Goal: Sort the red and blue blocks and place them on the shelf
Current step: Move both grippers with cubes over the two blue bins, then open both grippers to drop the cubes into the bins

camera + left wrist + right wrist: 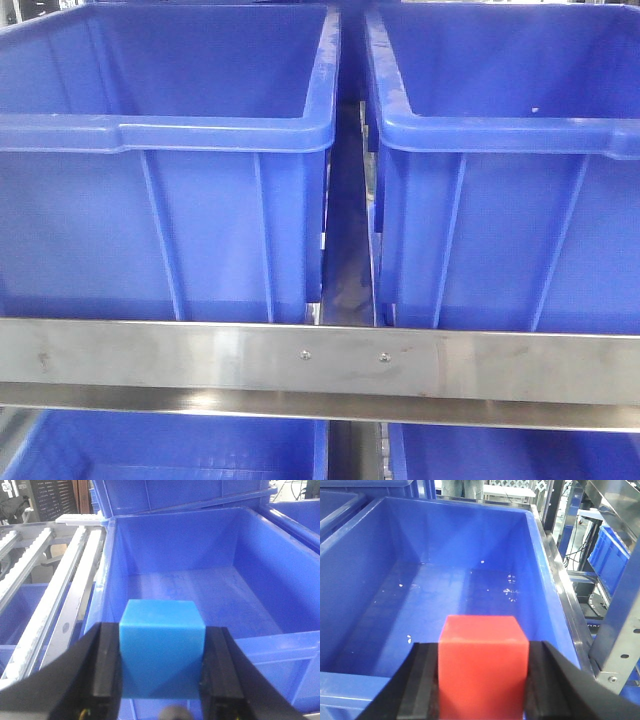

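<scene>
Blue block (161,645) nearest lens, pinched in my left gripper (161,667), held short of near rim of left bin (200,595). Red block (482,662) clamped in my right gripper (482,680), in front of right bin (395,590) (few white specks on floor). Advice: carry each past rim, lower close to floor, then part jaws.

A brushed steel front rail (320,365) is seen stretched right across the shelf, with two small screws (345,356) set near its middle. Above the rail, two large blue bins (165,190) are parked side by side, a narrow dark gap (347,230) left between them. Below the rail, the tops of two more blue bins (170,450) are caught at the frame's bottom edge.
</scene>
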You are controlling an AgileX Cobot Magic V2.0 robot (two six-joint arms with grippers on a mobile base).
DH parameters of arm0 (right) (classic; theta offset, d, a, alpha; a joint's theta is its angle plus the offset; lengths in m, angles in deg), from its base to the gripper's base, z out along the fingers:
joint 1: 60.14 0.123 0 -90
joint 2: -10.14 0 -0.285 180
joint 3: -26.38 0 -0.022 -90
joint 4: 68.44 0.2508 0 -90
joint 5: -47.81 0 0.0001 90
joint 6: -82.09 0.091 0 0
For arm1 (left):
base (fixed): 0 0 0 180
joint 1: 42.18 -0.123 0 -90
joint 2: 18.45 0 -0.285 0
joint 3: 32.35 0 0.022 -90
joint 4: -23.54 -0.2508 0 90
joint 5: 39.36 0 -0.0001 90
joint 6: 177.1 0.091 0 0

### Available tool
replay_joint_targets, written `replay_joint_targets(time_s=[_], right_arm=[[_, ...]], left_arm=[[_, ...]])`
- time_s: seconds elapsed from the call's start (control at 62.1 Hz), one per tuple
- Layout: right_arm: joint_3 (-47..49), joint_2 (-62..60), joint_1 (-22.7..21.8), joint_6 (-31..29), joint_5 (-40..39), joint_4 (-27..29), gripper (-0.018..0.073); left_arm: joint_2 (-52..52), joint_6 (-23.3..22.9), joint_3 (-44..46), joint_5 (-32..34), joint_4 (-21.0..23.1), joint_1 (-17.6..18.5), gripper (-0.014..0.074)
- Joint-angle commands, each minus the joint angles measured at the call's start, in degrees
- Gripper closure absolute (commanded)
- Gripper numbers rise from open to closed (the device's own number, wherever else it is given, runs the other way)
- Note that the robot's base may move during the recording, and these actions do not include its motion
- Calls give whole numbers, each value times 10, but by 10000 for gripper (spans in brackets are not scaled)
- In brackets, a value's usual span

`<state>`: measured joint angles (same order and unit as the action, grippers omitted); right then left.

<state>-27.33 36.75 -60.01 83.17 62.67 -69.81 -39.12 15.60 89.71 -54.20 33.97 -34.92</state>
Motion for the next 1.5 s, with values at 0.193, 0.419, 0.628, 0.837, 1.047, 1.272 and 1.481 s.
replay_joint_targets(time_s=[0.193,0.419,0.628,0.837,1.047,1.272,1.481], right_arm=[[16,3,-2,-6,-45,-5,501],[44,27,0,-6,-5,-7,501],[92,134,0,-6,-35,-11,501],[152,262,5,-6,-97,-11,501],[184,359,60,-6,-128,-13,501],[184,416,91,-6,-169,-13,497],[184,421,91,-6,-177,-13,207]], left_arm=[[-6,-3,22,62,32,0,473],[-34,-3,23,69,34,0,473],[-162,-3,61,148,44,1,473],[-349,-3,170,154,44,1,473],[-497,-3,274,148,44,43,473],[-587,-3,329,153,41,118,424],[-614,-3,335,148,43,140,35]])
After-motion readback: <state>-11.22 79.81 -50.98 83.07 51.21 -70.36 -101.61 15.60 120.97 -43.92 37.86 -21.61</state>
